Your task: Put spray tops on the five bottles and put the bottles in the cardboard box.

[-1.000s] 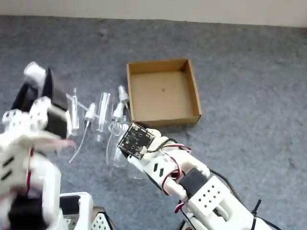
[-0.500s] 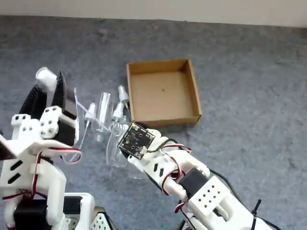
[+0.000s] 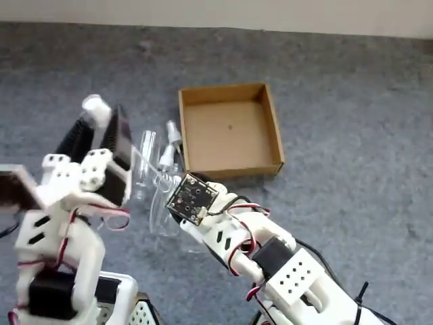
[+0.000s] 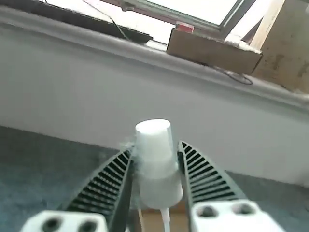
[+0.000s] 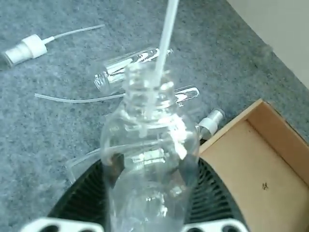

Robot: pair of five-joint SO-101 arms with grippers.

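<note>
Fingers (image 3: 122, 139) of the left gripper (image 3: 101, 113) pinch a spray top (image 3: 95, 106); the right gripper (image 5: 150, 166) clasps a bottle (image 5: 147, 145).
High view: the top's tube slants toward the bottle near the cardboard box (image 3: 233, 169), the left arm nearer than before. Right wrist view: bottle neck points away, tube entering.

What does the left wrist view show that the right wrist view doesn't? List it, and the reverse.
Left wrist: the left gripper shut on a white spray top, a white wall behind. Right wrist: the right gripper holding a clear bottle, loose bottles, a loose spray top, the cardboard box. Both: the top's dip tube and grey carpet.
</note>
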